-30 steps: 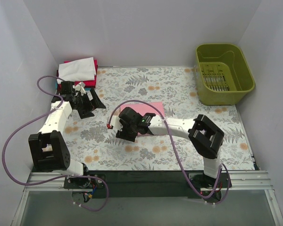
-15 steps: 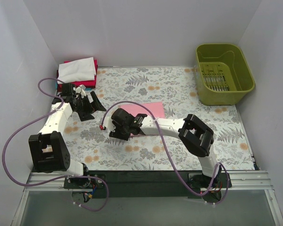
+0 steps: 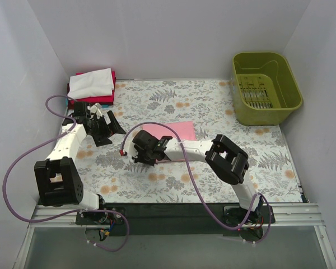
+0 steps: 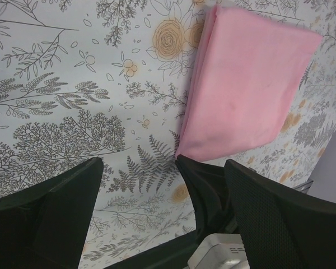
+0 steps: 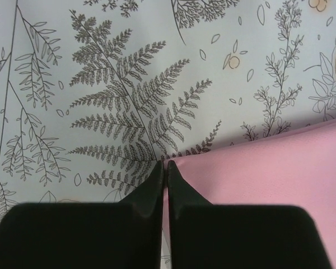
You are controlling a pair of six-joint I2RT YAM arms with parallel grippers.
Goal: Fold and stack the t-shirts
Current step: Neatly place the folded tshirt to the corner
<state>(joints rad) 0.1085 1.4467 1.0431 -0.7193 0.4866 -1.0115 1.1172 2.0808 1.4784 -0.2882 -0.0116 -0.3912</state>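
Observation:
A folded light pink t-shirt (image 3: 178,130) (image 4: 252,84) (image 5: 280,168) lies flat in the middle of the floral table cloth (image 3: 213,101). My right gripper (image 3: 145,147) (image 5: 166,165) is shut on the shirt's near left corner, and pink cloth shows between its fingers. My left gripper (image 3: 105,125) (image 4: 163,162) stands wide open over bare table cloth to the left of the shirt, holding nothing. In the back left corner is a stack of t-shirts, with a white one (image 3: 91,83) on top of a red one (image 3: 102,100).
A green plastic basket (image 3: 266,87) stands at the back right corner. White walls close in the table on the left, back and right. The purple cables (image 3: 22,157) of both arms loop above the table cloth.
My right gripper has moved left along the pink t-shirt's near edge and closed on its corner. The left gripper has barely moved and stays open.

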